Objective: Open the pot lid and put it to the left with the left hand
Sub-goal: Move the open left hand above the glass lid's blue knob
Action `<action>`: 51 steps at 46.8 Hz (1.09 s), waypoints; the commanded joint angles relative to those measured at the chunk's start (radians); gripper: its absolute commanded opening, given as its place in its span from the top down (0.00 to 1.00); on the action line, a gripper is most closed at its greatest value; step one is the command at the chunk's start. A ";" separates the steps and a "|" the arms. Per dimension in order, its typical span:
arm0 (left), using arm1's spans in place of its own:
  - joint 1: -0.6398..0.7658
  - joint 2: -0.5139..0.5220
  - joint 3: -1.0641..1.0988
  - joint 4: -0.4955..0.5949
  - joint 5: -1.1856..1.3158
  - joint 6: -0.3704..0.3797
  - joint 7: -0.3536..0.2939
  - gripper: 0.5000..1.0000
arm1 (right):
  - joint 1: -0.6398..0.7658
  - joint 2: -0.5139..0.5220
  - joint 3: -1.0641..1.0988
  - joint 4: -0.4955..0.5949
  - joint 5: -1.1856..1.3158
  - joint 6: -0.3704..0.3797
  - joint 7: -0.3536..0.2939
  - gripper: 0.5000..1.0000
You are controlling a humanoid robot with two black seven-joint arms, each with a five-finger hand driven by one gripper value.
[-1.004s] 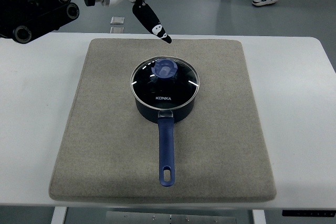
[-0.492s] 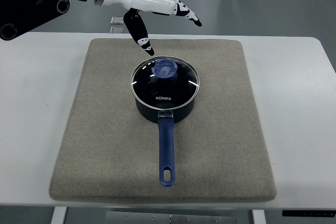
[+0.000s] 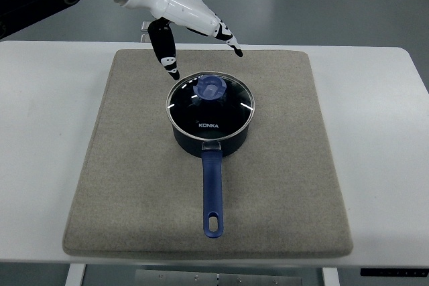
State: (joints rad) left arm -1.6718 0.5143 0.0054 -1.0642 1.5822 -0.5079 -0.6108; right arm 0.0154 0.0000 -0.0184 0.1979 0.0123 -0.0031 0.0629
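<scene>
One grey mat lies under the fingers, likely as padding for the cookware. One dark pot stands below and just right of the fingertips, its single handle stretching away from them. One glass lid sits closed on it. The left hand hovers spread and empty, thumb apart from the fingers, seemingly opened for the one blue knob.

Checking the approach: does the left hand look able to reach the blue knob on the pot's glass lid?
Probably yes: the left hand hovers open just behind the blue knob, nothing between them.
</scene>
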 commanded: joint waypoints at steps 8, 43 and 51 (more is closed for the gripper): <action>0.029 -0.050 -0.005 0.036 0.013 0.041 0.000 0.02 | 0.000 0.000 0.000 0.000 0.000 0.000 0.000 0.17; 0.067 -0.065 0.102 0.181 -0.364 0.157 0.000 0.02 | 0.000 0.000 0.000 0.000 0.000 0.000 0.000 0.17; -0.039 -0.071 0.237 0.150 -0.366 0.152 0.000 0.05 | 0.000 0.000 0.000 0.000 0.000 0.000 0.000 0.17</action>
State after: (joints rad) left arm -1.6809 0.4490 0.2037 -0.9106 1.2171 -0.3543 -0.6107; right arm 0.0153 0.0000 -0.0184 0.1978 0.0123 -0.0031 0.0628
